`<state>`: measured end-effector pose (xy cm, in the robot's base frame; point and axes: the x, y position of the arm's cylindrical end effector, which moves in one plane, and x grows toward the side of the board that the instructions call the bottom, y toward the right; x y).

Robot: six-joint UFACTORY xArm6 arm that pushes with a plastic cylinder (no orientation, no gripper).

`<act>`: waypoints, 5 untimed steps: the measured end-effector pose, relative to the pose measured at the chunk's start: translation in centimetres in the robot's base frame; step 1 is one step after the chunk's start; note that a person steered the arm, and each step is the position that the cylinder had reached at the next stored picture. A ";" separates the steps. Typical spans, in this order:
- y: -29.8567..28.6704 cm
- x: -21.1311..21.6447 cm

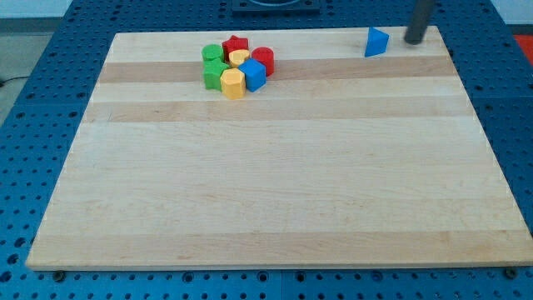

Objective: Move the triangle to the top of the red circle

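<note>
A blue triangle (376,42) lies near the board's top edge at the view's right. My tip (414,42) stands just to its right, a small gap apart. The red circle (263,59) sits on the right side of a tight cluster at the view's top left of centre. The cluster also holds a red star-like block (236,45), a small yellow block (239,57), a blue block (254,75), a yellow hexagon-like block (233,83) and two green blocks (213,55) (214,74). The triangle is far to the right of the red circle.
The wooden board (275,183) lies on a blue perforated table (33,100). The triangle and my tip are close to the board's top edge and top right corner.
</note>
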<state>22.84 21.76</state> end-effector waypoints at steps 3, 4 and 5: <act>-13.4 4.5; -15.9 4.4; -16.7 3.7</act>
<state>26.54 5.05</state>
